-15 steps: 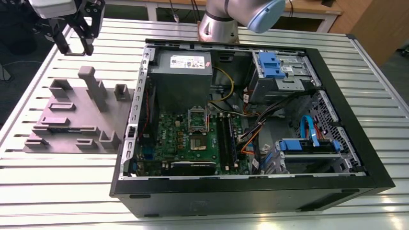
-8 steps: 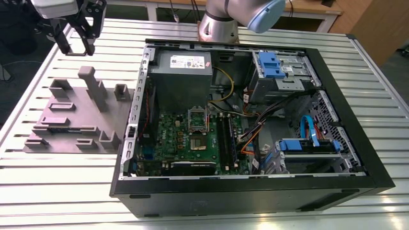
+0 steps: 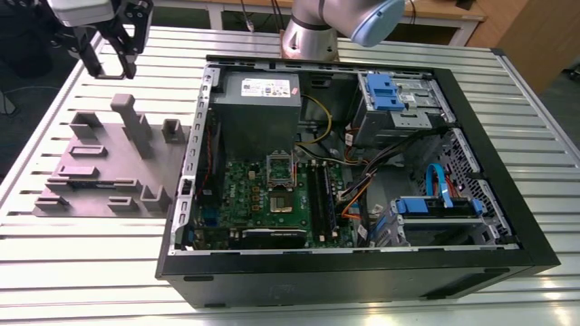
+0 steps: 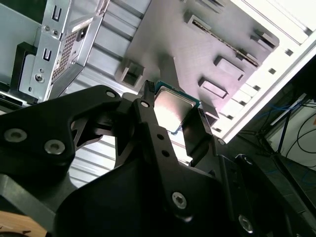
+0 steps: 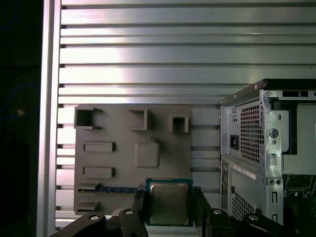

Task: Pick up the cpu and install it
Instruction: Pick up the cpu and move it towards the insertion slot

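The gripper [image 3: 110,66] hangs above the slatted table [image 3: 91,261], at the exterior view's left, well apart from the open computer case [image 3: 363,275]. Its upper body and the arm [image 3: 313,27] are cut off by the edge of that view.

In both wrist views the two black fingers [image 5: 139,207] are pinched onto opposite edges of the cpu [image 5: 169,201], which is held with its metal top facing the cameras. The fingers cover those two edges, and the gripper's body hides part of the chip in the second wrist view [image 4: 173,109].

Behind the cpu lies the grey fixture plate [image 5: 123,148]; the chip is clear of it.

In the exterior view, what sits between the fingers is too small to make out. The motherboard [image 3: 272,193] lies inside the case, its socket [image 3: 279,170] only partly legible.
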Controlling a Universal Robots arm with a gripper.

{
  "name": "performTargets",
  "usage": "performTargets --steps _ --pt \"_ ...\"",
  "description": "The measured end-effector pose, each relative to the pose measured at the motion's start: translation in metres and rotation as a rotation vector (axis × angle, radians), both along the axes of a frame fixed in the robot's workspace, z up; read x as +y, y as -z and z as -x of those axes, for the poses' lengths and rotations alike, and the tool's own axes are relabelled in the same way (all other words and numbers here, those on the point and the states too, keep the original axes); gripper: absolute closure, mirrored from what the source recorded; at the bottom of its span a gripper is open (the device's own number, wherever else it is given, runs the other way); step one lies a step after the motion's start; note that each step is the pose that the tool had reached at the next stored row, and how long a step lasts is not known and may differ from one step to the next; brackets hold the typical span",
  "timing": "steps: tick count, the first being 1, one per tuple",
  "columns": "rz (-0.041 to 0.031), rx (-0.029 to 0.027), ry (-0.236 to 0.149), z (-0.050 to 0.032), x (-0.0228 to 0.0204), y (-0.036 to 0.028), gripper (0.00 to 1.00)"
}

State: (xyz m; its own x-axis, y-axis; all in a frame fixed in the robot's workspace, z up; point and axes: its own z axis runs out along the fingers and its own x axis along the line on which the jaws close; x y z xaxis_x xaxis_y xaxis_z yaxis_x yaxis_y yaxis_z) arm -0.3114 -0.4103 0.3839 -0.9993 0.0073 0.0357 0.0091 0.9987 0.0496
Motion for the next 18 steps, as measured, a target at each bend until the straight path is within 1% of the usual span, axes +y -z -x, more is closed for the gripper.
performTargets --steps 18 --pt "0.0000 0.0000 0.000 -0.0074 0.0000 0.0000 0.53"
